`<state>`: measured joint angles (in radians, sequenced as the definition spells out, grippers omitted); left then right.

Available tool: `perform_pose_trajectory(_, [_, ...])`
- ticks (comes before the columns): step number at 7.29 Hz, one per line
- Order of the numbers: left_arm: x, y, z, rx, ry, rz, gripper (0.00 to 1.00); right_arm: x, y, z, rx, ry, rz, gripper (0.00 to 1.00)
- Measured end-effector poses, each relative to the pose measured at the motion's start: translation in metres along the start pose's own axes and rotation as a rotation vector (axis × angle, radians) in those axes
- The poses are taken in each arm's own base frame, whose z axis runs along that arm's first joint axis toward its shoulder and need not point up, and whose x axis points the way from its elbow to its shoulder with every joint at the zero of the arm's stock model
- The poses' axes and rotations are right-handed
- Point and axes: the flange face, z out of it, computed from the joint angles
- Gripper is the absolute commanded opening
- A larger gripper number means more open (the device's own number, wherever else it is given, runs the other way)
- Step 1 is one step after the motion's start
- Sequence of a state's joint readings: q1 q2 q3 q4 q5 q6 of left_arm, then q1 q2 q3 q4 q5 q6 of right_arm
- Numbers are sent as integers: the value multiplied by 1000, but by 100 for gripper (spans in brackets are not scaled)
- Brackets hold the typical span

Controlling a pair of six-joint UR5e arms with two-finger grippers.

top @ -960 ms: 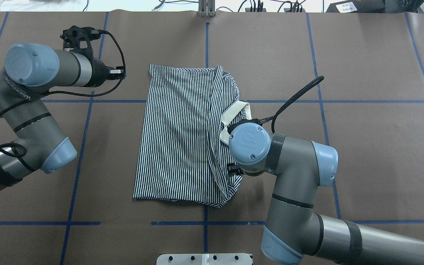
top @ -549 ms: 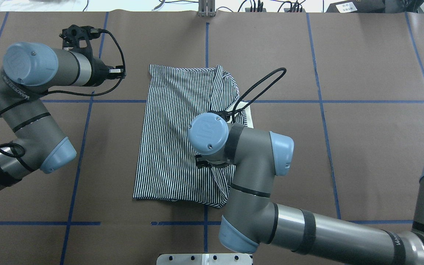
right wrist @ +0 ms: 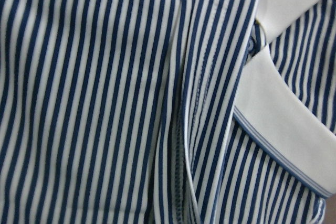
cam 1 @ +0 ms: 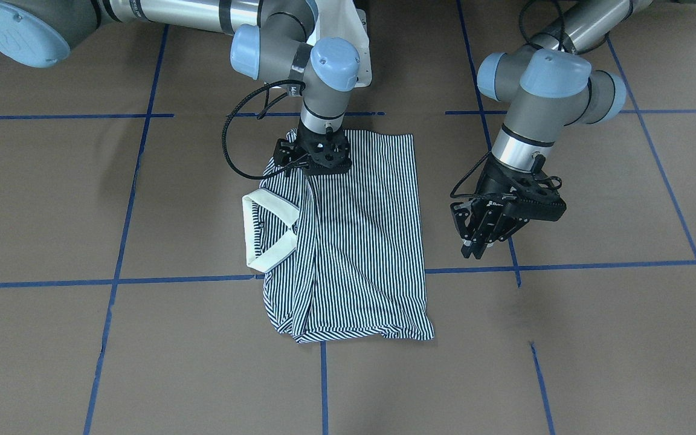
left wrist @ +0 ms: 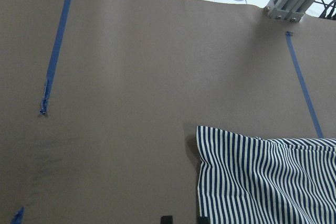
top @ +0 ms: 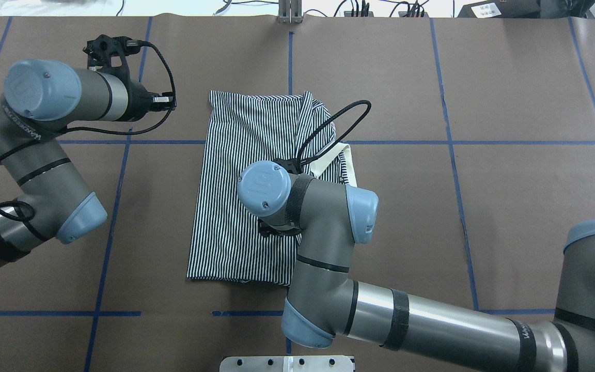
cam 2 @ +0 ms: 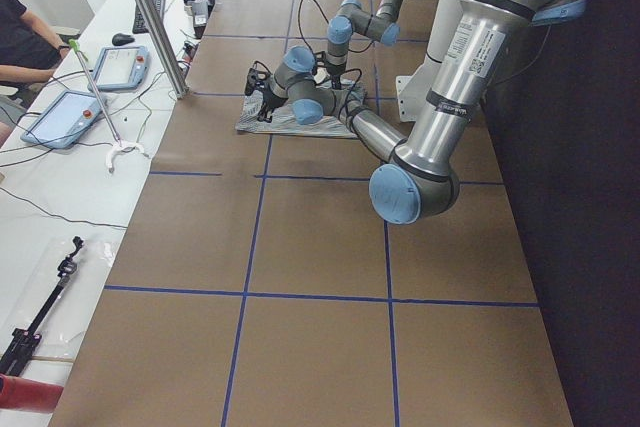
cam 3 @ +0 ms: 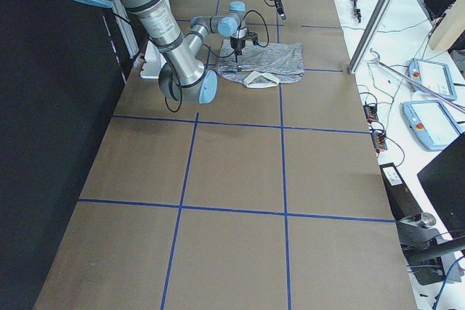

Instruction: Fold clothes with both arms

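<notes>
The polo shirt (cam 1: 366, 241) is found directly beneath the right gripper (cam 1: 318, 166), whose jaw state cannot be determined. The left gripper (cam 1: 472, 251) is held beside the shirt, narrowly parted and empty.

Shows fine navy-and-white stripes all over the polo shirt (cam 1: 360, 241), with a plain cream collar (cam 1: 270, 206) edged by a thin blue line. Sets matt brown on the table cover (cam 1: 565, 362), crossed by a grid of blue tape lines (cam 1: 173, 281). Pairs grey metal with light-blue joint caps on the left arm (cam 1: 541, 109) and right arm (cam 1: 278, 57), black on the left gripper (cam 1: 473, 249), right gripper (cam 1: 318, 168) and cables (cam 1: 225, 136).
</notes>
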<state>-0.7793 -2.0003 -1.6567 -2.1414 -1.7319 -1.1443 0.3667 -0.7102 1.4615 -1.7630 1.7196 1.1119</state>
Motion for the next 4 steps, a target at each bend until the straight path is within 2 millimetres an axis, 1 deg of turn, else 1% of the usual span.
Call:
perform_pose_trajectory(2, [0,0,0,0,0,0,28,10,2,11,-10,16,-4,100])
perform_pose_trajectory(4, [0,0,0,-1,0,0,28,27,-2,18,-10,28,1,100])
